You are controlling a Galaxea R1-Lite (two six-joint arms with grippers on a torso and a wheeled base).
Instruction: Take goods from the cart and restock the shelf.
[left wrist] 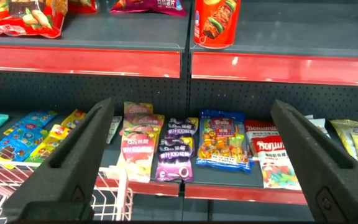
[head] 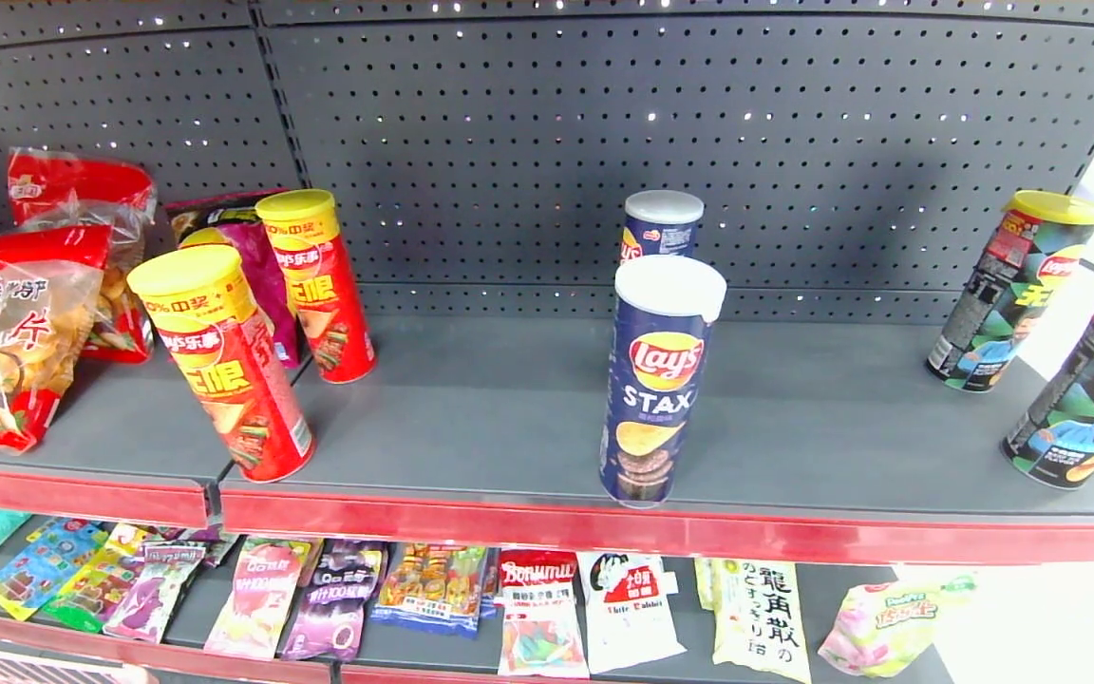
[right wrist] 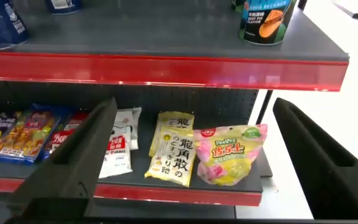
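Nearest of all were my left fingers (left wrist: 73, 162), two black, matte, wedge-shaped slabs spread wide with nothing between them. My left gripper (left wrist: 191, 111) pointed level at the lower shelf (left wrist: 229, 193), beneath the red front strip of the upper shelf (head: 794, 418). Just under that hand showed a corner of the white wire cart (left wrist: 122, 199), close against the lower shelf's edge. Beyond the gap lay flat, glossy packs side by side: a pink packet (left wrist: 138, 149), a purple packet (left wrist: 173, 152), a blue packet (left wrist: 224, 140) and a red-and-white packet (left wrist: 272, 155).

My right gripper (right wrist: 196, 106) was posed the same way farther right, its right fingers (right wrist: 73, 162) equally far apart and holding nothing. Past it lay a white packet (right wrist: 120, 149), a yellow packet (right wrist: 174, 155) with black characters and a green-and-pink pouch (right wrist: 232, 155), near the shelf's right end.

On the upper shelf, a flat grey board backed by a perforated panel (head: 604, 142), smooth cylinders stood upright in pairs. At the left were the front red can (head: 224, 366) and back red can (head: 317, 285), both with yellow lids. In the middle were the front blue can (head: 661, 380), close to the red strip, and the back blue can (head: 661, 223), both with pale lids. At the right were the front dark can (head: 1084, 389) and back dark can (head: 1012, 290). The three pairs stood well apart. Crinkled snack bags (head: 20, 337), clear and red, stood at the far left, and a purple bag (head: 243, 247) stood just behind the red cans.
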